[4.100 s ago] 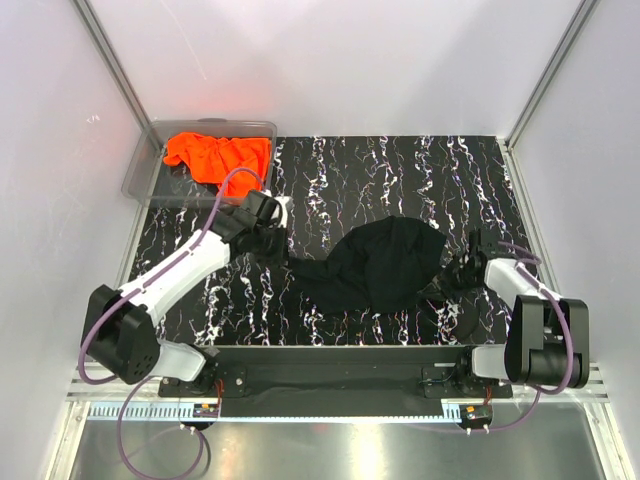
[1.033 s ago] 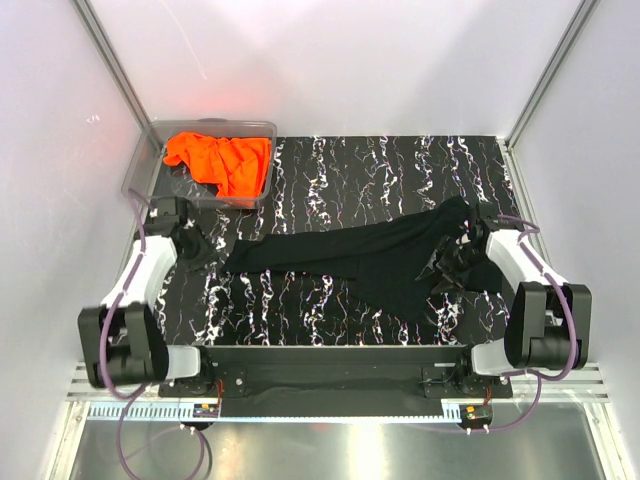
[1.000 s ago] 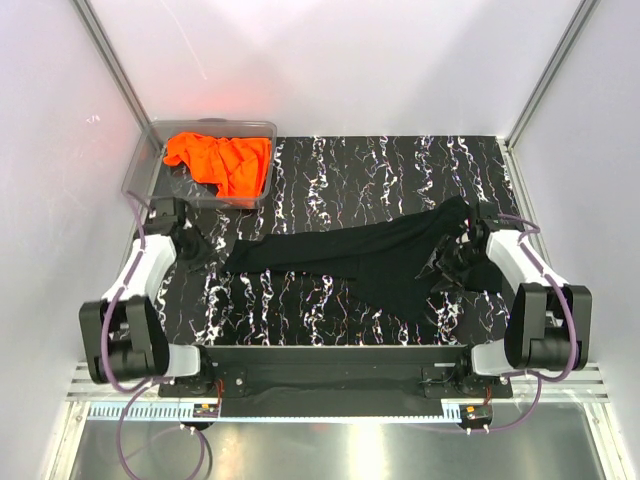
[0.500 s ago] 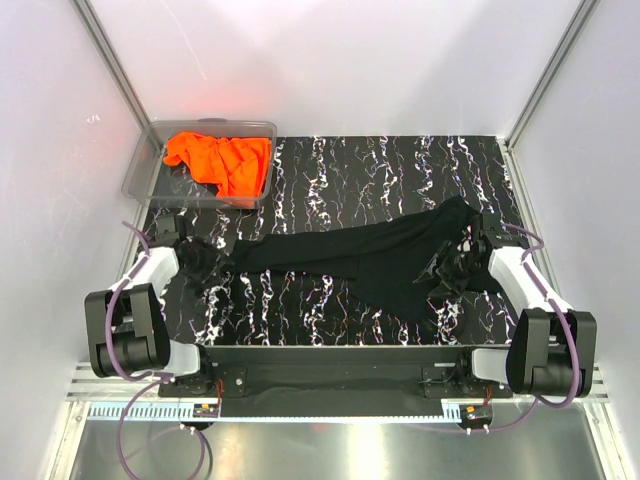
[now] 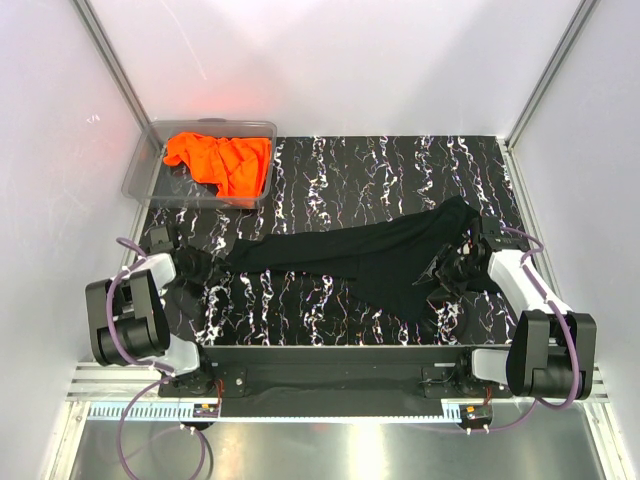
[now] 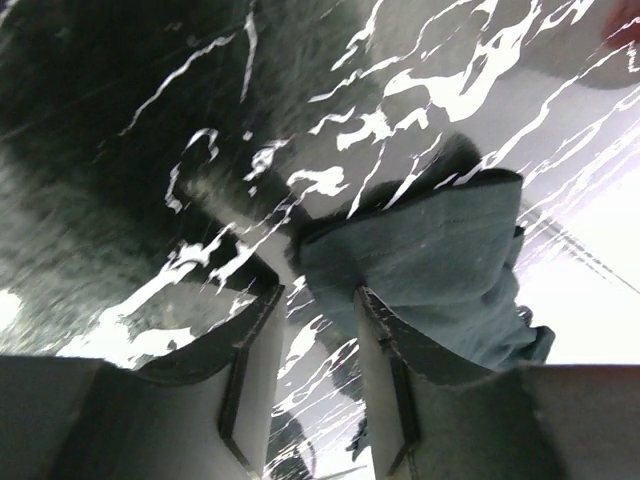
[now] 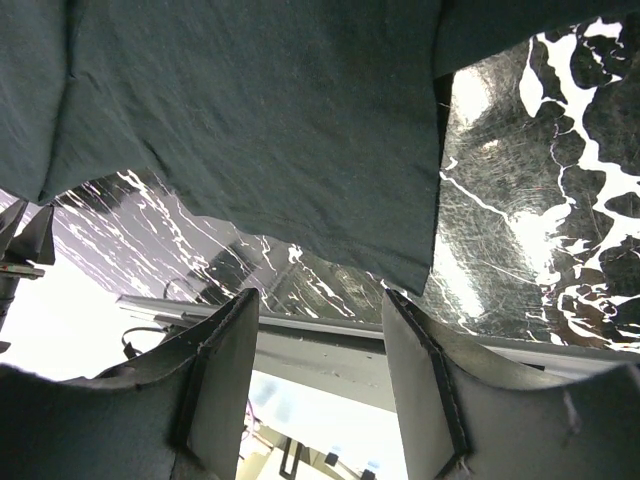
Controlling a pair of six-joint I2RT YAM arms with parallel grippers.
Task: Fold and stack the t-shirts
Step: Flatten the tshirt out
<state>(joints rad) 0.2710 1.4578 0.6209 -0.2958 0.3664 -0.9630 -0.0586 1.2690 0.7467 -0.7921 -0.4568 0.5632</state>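
The worktop (image 5: 350, 170) is black, streaked with white veins like marble. A clear plastic bin (image 5: 138, 178) sits on its far left corner. A black t-shirt (image 5: 370, 260) lies nearer than the bin and to its right. It is drawn out into a long band, narrow at the end closest to the bin and broad and rumpled at the end farthest from it.

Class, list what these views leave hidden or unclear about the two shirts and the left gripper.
Left wrist view: black t-shirt bunches against one fingertip of the left gripper; pinch unclear.
Right wrist view: the top edge cuts off the black t-shirt's outline.
Top view: orange t-shirt lies crumpled in the bin; folds hide its shape.
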